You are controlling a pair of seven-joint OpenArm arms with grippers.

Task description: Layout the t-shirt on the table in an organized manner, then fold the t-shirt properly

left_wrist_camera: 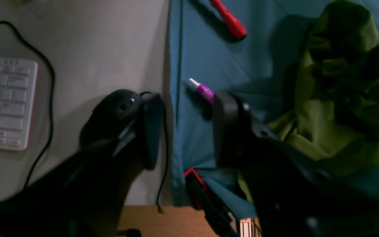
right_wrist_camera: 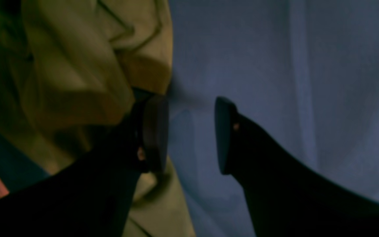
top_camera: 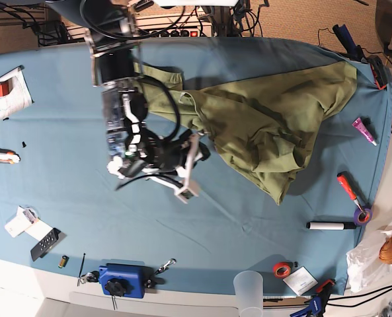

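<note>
My right pincer (right_wrist_camera: 191, 135) stands open and empty beside the crumpled olive-green cotton t-shirt (top_camera: 268, 119), which lies bunched across the far half of the teal-blue cloth-covered worktop (top_camera: 70, 218). I judge I should pinch one hem layer and pull outward; my left pincer (left_wrist_camera: 183, 131) is also open, holding nothing.

The t-shirt (top_camera: 268, 119) lies bunched on the table (top_camera: 63, 211) toward its far right corner, beside the right arm.

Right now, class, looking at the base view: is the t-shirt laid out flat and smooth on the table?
No. The t-shirt lies crumpled in folds and bunches on the table.
</note>
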